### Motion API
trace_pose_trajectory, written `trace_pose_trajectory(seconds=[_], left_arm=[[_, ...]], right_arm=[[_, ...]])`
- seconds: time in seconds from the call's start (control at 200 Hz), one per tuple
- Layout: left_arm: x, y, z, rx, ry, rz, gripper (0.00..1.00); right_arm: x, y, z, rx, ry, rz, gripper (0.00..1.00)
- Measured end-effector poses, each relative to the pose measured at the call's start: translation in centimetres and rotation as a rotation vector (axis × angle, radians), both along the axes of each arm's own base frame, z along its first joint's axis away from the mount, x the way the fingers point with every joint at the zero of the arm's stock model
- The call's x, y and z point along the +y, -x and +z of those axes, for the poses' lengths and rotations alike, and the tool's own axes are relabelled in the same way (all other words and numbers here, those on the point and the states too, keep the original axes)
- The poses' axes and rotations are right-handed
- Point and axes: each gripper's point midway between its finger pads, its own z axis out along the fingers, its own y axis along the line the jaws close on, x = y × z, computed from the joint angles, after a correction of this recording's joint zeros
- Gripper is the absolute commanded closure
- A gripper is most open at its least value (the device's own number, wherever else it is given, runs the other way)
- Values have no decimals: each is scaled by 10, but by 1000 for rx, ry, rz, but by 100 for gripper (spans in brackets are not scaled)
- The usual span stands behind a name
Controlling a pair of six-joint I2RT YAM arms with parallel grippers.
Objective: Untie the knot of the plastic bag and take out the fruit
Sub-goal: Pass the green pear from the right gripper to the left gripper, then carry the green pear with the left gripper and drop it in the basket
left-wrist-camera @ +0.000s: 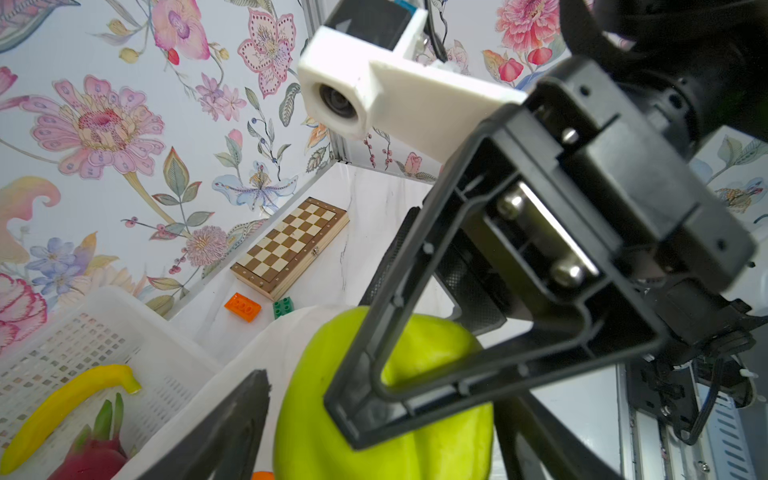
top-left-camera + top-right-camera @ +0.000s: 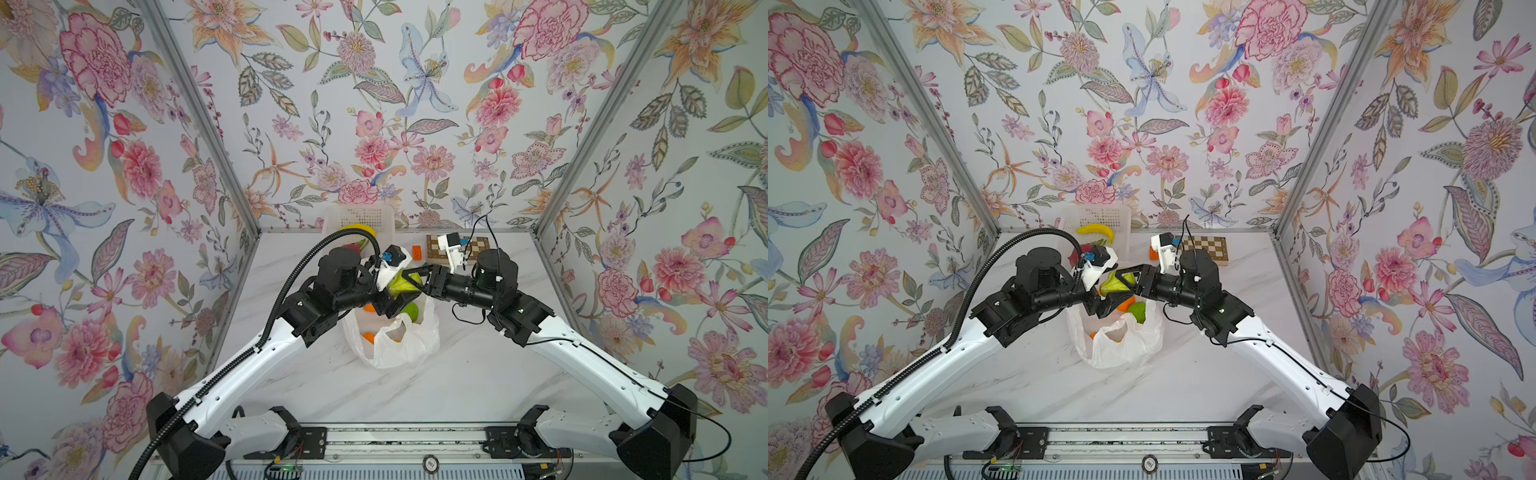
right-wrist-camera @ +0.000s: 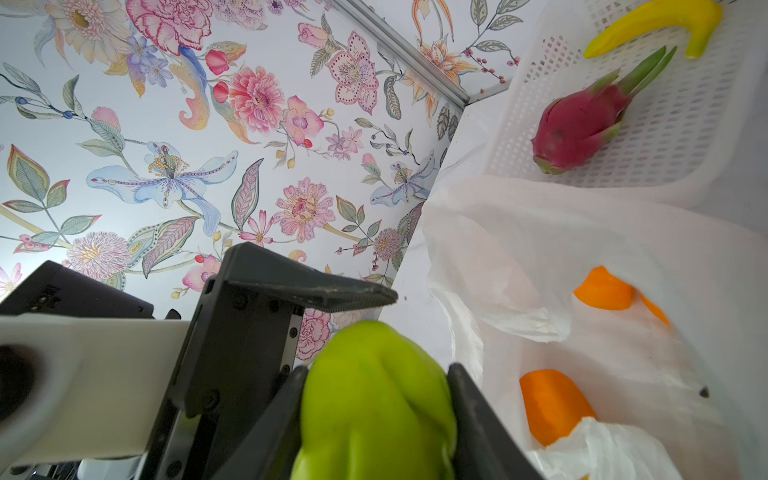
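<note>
Green fruit point(image 3: 374, 399) above plastic bag point(image 2: 399, 345): R gripper point(image 2: 409, 278) clamps it, elbow bent inward; L gripper point(image 2: 399, 297) jaws apart alongside.

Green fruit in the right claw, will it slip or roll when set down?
Green fruit looks matt and smooth, so it could slip in the right claw. It shows no dent between the jaws, so probably stiff. Its lobed, uneven form would likely wobble rather than roll far.

Thin crinkly translucent plastic bag point(image 2: 401, 353), smooth matt green fruit point(image 3: 374, 399), perforated rigid plastic basket point(image 1: 83, 345), lacquered wooden chessboard point(image 1: 291, 245)
</note>
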Motion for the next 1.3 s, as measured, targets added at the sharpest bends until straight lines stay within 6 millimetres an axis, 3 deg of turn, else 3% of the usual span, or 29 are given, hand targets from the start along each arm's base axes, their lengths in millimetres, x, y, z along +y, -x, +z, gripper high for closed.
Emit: trace_pose_trajectory(seconds=[0.2, 0.3, 0.49, 0.71, 0.966, 1.146, 1.301], left_arm=[[-2, -3, -4, -15, -17, -3, 40], [-2, -8, -7, -16, -29, 12, 43], [-1, -29, -5, -37, -47, 74, 49], [24, -81, 17, -63, -12, 192, 52], [61, -135, 32, -63, 29, 317, 54], [83, -183, 19, 9, 55, 427, 54], [110, -235, -18, 141, 94, 569, 54]], right_arm=[[0, -2, -2, 6, 3, -5, 63], [0, -8, -5, 8, 5, -11, 45], [-5, -17, -4, -15, 7, -44, 18], [-22, -33, 13, -138, 33, -140, 4], [-47, -53, 18, -257, 118, -271, 1], [-44, -71, 13, -271, 195, -282, 1], [-40, -81, 1, -247, 248, -274, 1]])
